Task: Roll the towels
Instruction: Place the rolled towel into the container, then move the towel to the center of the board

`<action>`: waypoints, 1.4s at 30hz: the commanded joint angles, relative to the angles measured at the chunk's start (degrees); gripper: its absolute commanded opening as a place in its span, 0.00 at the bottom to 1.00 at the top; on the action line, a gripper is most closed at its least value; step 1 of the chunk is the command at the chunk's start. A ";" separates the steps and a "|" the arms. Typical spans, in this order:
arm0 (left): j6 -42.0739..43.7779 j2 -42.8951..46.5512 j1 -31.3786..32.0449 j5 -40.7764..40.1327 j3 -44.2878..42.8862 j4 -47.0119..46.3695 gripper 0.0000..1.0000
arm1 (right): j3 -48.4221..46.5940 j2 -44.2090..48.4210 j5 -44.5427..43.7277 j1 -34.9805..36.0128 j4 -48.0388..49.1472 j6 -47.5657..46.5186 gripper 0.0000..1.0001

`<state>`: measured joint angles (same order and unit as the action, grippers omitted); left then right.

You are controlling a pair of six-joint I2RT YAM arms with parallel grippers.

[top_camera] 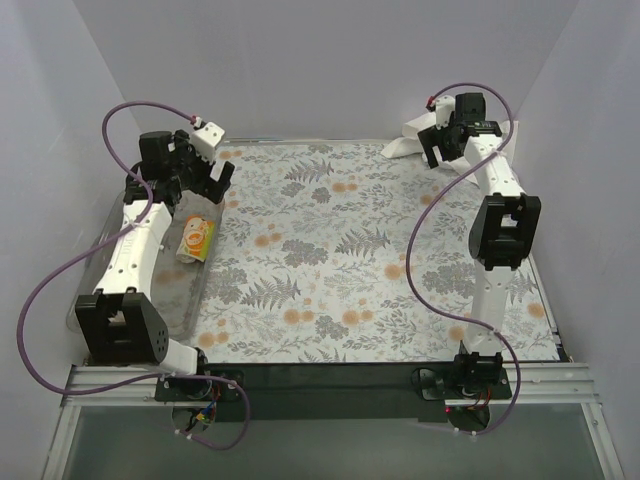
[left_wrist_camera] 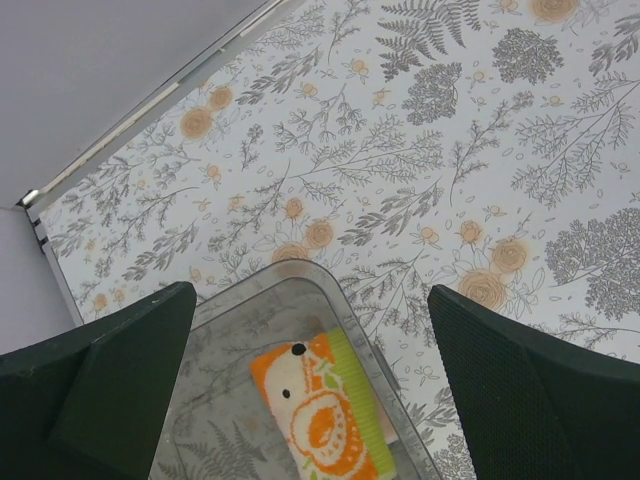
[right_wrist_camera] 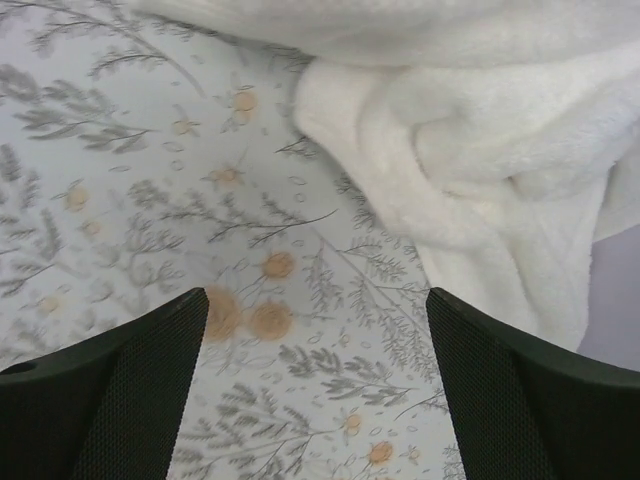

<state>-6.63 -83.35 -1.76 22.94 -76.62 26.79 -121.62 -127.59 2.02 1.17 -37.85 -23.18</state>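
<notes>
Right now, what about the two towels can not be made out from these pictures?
- White towel: right wrist view cuts it at top and right edges; top view, right arm covers part; tag unseen.
- Orange-and-green printed cloth: left wrist view cuts it at the bottom edge; top view, too small for detail.
- Clear tray: top view, left arm hides part.

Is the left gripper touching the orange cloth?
Apart. The left wrist view shows a gap between the orange cloth and each finger of the left gripper.

The white-and-black left arm (top_camera: pixel 135 250) reaches into the frame's upper left, its black two-finger left gripper (top_camera: pixel 204 188) spread wide. The matching right arm (top_camera: pixel 500 225) stretches to the upper right, its black right gripper (top_camera: pixel 437 153) likewise parted.
</notes>
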 commanded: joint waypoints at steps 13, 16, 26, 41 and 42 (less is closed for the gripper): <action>-0.58 -0.94 0.53 -2.72 -5.03 5.47 0.98 | -5.64 -14.70 -10.81 -3.98 16.22 -7.93 0.74; 0.22 -0.50 0.62 -3.08 -4.86 5.91 0.98 | -5.64 -16.81 -11.78 -3.98 17.02 -9.77 0.50; 0.57 -2.52 0.88 0.79 -4.95 8.02 0.98 | 3.64 -7.29 10.23 -3.28 1.03 -13.90 0.01; 0.65 -9.18 11.60 3.78 -2.74 5.46 0.98 | 66.39 42.84 21.83 17.46 -29.21 -41.14 0.01; 1.18 -9.72 12.65 3.87 -3.27 5.73 0.98 | 70.95 45.47 20.06 17.90 -28.95 -42.90 0.01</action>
<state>-6.83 -91.50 8.86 24.51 -77.69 31.51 -59.75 -88.62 25.52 18.94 -56.18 -56.66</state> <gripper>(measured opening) 0.983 0.015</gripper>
